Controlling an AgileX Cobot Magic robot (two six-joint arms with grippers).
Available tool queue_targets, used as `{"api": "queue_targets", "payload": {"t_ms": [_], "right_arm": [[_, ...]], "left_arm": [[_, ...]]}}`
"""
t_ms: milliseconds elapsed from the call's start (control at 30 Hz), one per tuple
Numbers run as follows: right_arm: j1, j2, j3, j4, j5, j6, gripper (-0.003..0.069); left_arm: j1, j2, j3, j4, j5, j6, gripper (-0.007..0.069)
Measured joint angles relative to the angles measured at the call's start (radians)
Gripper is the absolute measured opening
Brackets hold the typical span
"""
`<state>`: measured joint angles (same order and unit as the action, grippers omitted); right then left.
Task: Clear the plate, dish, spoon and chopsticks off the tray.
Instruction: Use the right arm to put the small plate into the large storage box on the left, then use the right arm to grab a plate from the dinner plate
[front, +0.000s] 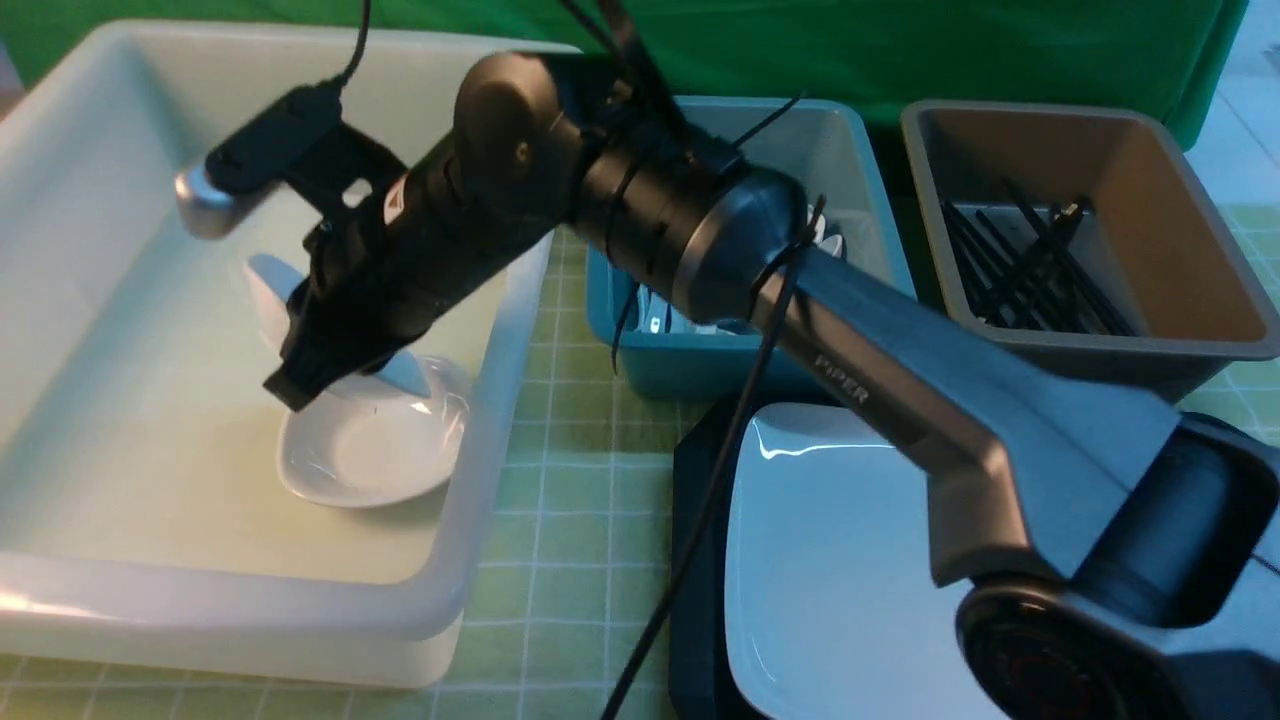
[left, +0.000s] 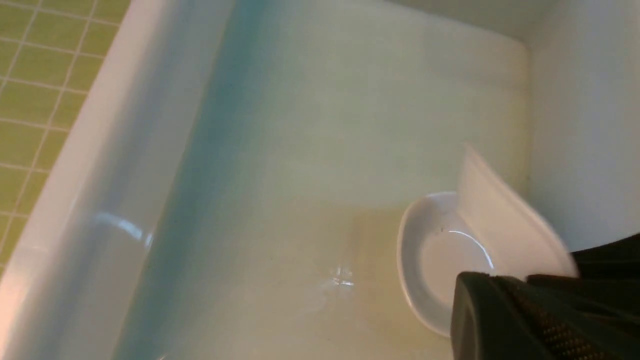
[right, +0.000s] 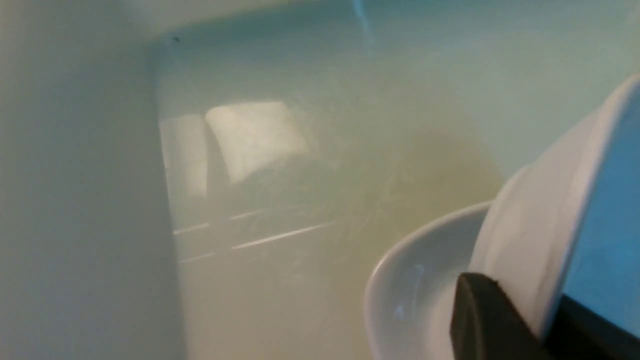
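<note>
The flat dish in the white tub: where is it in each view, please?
Front view: flat dish lower left of centre, on the floor of the white tub.
Left wrist view: flat dish lower right.
Right wrist view: flat dish bottom right, partly hidden.
Shared landmark: the tilted dish leaning over it.

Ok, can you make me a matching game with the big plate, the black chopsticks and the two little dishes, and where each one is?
Things:
1. plate
2. chopsticks
3. flat dish
4. tilted dish

Places:
A. in the grey bin
B. held by the right pincer
C. on the black tray
D. lying flat in the white tub

Pairs: 1-C, 2-A, 3-D, 4-B
</note>
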<state>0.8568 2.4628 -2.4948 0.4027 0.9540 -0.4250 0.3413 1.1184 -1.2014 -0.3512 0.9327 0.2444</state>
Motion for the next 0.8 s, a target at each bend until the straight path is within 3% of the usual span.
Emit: {"api": "queue_targets", "payload": {"t_ms": [67,167,267,300,367,467,567,633,700,800], "right_arm": [[0.0,0.018,-0.003,-0.028,0.002,0.026,0.0048],[0.0,0.021,-0.005,-0.061,0.017,0.079,0.015],[0.0,0.02,-0.012,-0.068,0.054,0.121,0.0349],[0.0,0.019,-0.012,-0.068,0.057,0.121,0.0363],[0.0,0.011,-0.027,-0.08,0.135,0.153,0.0498],[0.0,-0.026,-0.075,-0.13,0.233,0.183,0.0563],[-0.003,-0.085,-0.094,-0.196,0.247,0.233,0.0552],[-0.014,-0.184,-0.086,-0.258,0.252,0.259,0.0463],[-0.035,-0.291,-0.031,-0.314,0.251,0.27,0.0342],[-0.106,-0.478,0.151,-0.359,0.249,0.274,0.011]], "left_arm": [[0.0,-0.001,0.001,-0.043,-0.003,0.031,-0.0013],[0.0,-0.001,0.001,-0.089,-0.005,0.062,-0.0013],[0.0,-0.001,0.001,-0.117,-0.005,0.071,-0.0013],[0.0,-0.001,0.001,-0.119,-0.005,0.071,-0.0013],[0.0,-0.001,0.001,-0.151,-0.005,0.089,-0.0013],[0.0,-0.001,0.001,-0.204,-0.005,0.112,-0.0013],[-0.004,-0.001,0.001,-0.252,-0.001,0.137,-0.0013],[-0.056,-0.001,0.001,-0.292,0.018,0.195,-0.0013],[-0.148,-0.001,0.001,-0.302,0.033,0.219,-0.0013],[-0.386,0.001,0.001,-0.269,0.035,0.223,-0.0013]]}}
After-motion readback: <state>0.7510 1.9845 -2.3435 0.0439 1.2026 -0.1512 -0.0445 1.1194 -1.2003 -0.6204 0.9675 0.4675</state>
